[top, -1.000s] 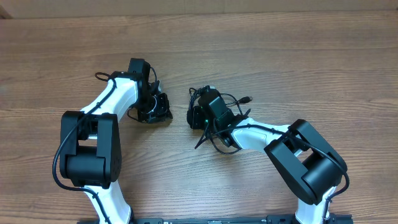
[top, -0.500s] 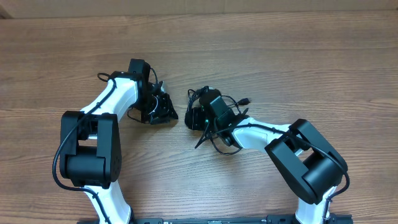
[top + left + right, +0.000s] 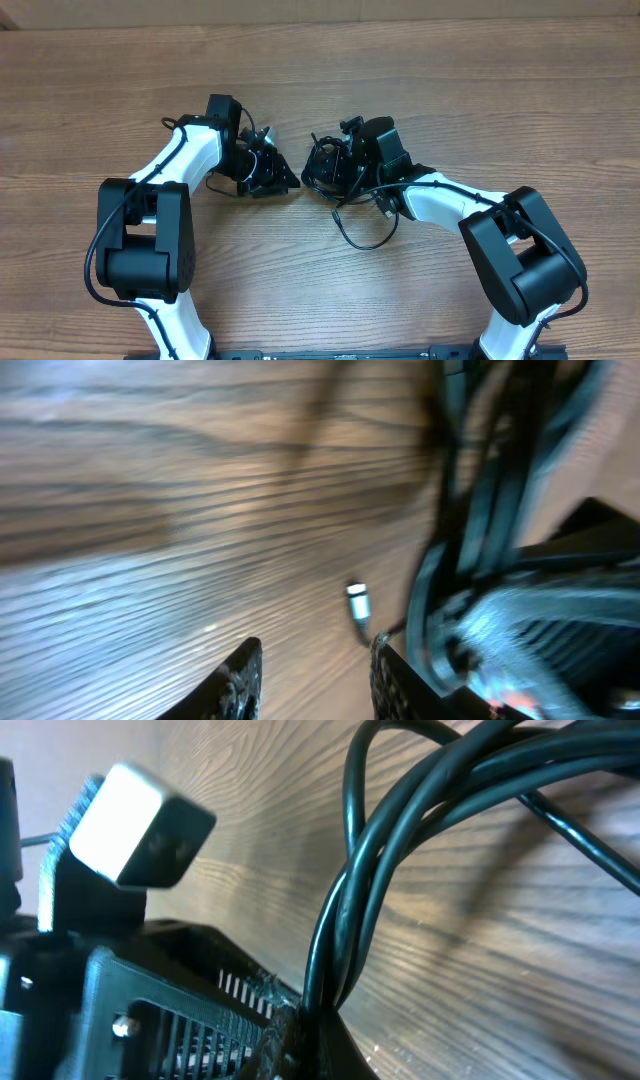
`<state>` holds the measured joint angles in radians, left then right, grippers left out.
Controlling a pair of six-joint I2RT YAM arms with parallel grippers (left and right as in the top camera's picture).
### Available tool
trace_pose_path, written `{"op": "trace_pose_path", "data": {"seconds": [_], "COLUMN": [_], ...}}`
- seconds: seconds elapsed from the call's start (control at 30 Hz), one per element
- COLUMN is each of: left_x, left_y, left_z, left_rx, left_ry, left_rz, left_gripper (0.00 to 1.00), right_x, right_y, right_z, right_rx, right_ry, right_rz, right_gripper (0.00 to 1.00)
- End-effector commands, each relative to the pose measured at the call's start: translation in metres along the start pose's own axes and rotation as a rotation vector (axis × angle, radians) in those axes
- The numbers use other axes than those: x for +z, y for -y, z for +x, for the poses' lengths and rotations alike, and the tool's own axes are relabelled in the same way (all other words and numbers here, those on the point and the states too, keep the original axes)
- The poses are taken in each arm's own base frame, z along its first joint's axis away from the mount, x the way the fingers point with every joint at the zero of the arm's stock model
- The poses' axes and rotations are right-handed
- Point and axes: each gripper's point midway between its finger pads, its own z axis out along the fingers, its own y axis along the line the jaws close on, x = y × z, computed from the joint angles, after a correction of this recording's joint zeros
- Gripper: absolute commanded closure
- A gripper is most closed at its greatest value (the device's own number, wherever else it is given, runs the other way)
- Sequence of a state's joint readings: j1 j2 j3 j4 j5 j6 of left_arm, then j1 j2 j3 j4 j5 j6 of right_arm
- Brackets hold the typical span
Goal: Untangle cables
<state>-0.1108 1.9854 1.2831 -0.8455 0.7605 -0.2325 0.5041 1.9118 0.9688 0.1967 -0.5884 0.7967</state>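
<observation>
The cables (image 3: pixel 322 172) form a bunched knot of thin black cords at mid-table, and one loop (image 3: pixel 366 238) trails toward the near edge. My right gripper (image 3: pixel 336 168) is shut on the bunch; in the right wrist view several strands (image 3: pixel 400 850) rise from between its fingertips (image 3: pixel 315 1025). My left gripper (image 3: pixel 284 178) sits just left of the knot. Its jaws are open in the left wrist view (image 3: pixel 315 678), with bare wood between them. A silver-tipped plug (image 3: pixel 357 600) lies just beyond the fingers, with cable strands (image 3: pixel 480 510) to the right.
The wooden table (image 3: pixel 480 90) stretches all around. The two wrists are close together: the left wrist's white camera block (image 3: pixel 140 825) and black vented housing (image 3: pixel 150 1010) fill the left of the right wrist view.
The right gripper rose almost straight up with the bunch, lifting it and leaving a loop behind. The left gripper slid right toward the knot and opened slightly.
</observation>
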Motion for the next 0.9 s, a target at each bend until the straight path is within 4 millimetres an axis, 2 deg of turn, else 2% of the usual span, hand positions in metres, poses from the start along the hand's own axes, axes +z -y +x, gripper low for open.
{"op": "trace_pose_path", "data": {"seconds": [0.0,0.1,0.33,0.47,0.63,0.8,0.87], "left_x": [-0.005,-0.007,-0.009,-0.008,-0.007,-0.005,0.000], "left_y": [0.029,0.040,0.048,0.042,0.039,0.037,0.030], "left_z": [0.003,0.001,0.005,0.003,0.002,0.002,0.002], "left_rx": [0.041,0.025,-0.045,-0.047,-0.090,-0.131,-0.157], "left_ry": [-0.010,-0.010,-0.039,-0.028,-0.026,-0.028,-0.019], "left_rz": [0.153,0.215,0.261,0.228,0.209,0.190,0.128], "left_gripper": [0.60,0.58,0.80,0.90,0.89,0.81,0.78], "right_x": [-0.006,-0.008,-0.008,-0.009,-0.009,-0.010,-0.009], "right_y": [-0.021,-0.019,-0.018,-0.014,-0.003,0.006,0.005], "right_z": [-0.002,-0.006,-0.007,-0.011,-0.015,-0.014,-0.014], "right_rx": [0.001,0.021,0.023,0.026,0.045,0.060,0.067], "right_ry": [-0.011,-0.003,0.004,0.021,0.049,0.054,0.055], "right_rz": [-0.058,-0.057,-0.051,-0.038,0.014,0.055,0.052], "right_gripper": [0.96,0.96,0.96,0.96,0.96,0.96,0.96]}}
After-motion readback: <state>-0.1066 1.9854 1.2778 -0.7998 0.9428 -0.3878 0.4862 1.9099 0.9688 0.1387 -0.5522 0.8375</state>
